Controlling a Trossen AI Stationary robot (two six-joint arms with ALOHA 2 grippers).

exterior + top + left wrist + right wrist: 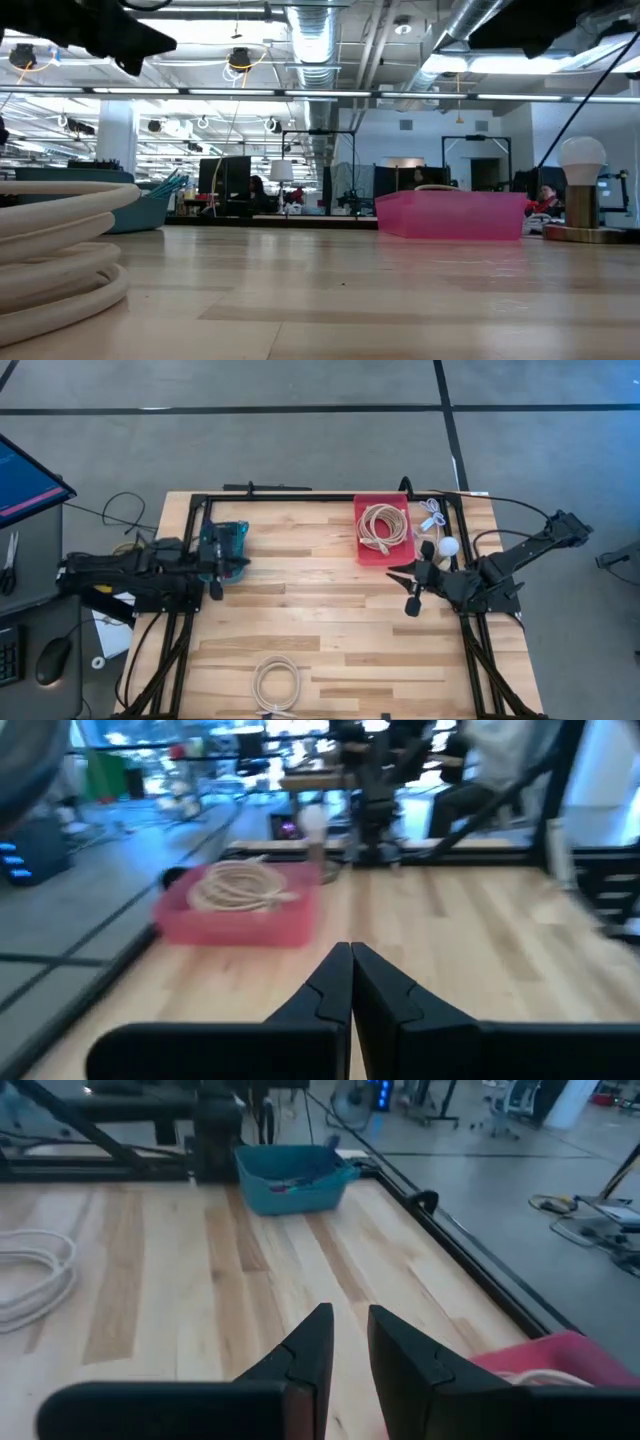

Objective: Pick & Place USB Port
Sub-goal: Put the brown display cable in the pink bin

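Note:
A red tray [383, 530] holding a coiled beige cable [382, 525] rests on the table at the far right; it also shows in the left wrist view [240, 915]. A blue bin [222, 545] stands at the far left. A second coiled beige cable [275, 685] lies at the near edge. My left gripper [215, 588] hovers over the blue bin, shut and empty [350, 975]. My right gripper [410, 600] hovers near of the red tray, slightly open and empty [348, 1335]. I can make out no USB port.
Small white cables [432, 515] lie right of the red tray. A white round bulb on a stand [447, 547] stands beside my right arm. A black frame [300, 495] runs around the table's edges. Bare wood [310, 600] lies between the two grippers.

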